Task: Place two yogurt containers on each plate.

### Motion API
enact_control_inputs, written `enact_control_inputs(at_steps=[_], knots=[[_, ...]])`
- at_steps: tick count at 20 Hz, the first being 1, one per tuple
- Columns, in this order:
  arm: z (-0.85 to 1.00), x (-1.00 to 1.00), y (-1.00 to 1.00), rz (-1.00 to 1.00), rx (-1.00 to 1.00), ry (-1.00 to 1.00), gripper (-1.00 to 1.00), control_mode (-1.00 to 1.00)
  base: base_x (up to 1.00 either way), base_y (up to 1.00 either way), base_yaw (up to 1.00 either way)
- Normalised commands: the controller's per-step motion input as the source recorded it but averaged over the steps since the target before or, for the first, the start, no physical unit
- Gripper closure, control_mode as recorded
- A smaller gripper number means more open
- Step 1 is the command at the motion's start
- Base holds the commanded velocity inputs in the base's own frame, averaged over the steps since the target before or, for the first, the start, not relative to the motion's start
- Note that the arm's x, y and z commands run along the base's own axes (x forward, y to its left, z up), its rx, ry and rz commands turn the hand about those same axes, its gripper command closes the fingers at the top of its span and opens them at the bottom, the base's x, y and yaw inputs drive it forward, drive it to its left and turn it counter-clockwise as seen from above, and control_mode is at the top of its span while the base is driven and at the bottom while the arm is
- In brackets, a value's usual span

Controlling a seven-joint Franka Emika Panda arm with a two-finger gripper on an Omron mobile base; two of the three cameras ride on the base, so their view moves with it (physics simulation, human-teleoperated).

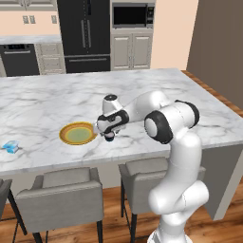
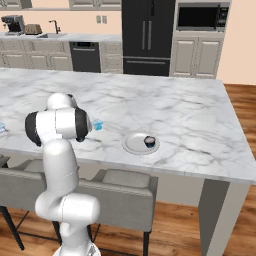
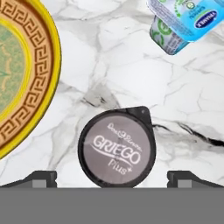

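Marble counter (image 3: 131, 65) under round foil-lidded dark cup (image 3: 117, 147), ornate yellow-rimmed plate (image 3: 26, 78)

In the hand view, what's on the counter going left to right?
Yellow-rimmed plate → dark round yogurt cup → light-blue yogurt tub.

We see a dark round yogurt cup (image 3: 117, 147) upright on the marble desk (image 3: 131, 78), beside our yellow-rimmed plate (image 3: 26, 78); another dark cup (image 2: 149, 141) sits on the white plate (image 2: 135, 145)
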Motion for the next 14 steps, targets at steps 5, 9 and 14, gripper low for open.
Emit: enact_control_inputs(at_steps=[5,9,14], knots=[[-0.16,0.00,0.01,-0.05,0.00,0.00,-1.00,-1.00,0.00,0.00,0.00],[-0.16,0.00,0.00,-0.01,0.00,0.00,-1.00,-1.00,0.00,0.00,0.00],[-0.07,0.00,0.00,-0.01,0.00,0.00,-1.00,-1.00,0.00,0.00,0.00]])
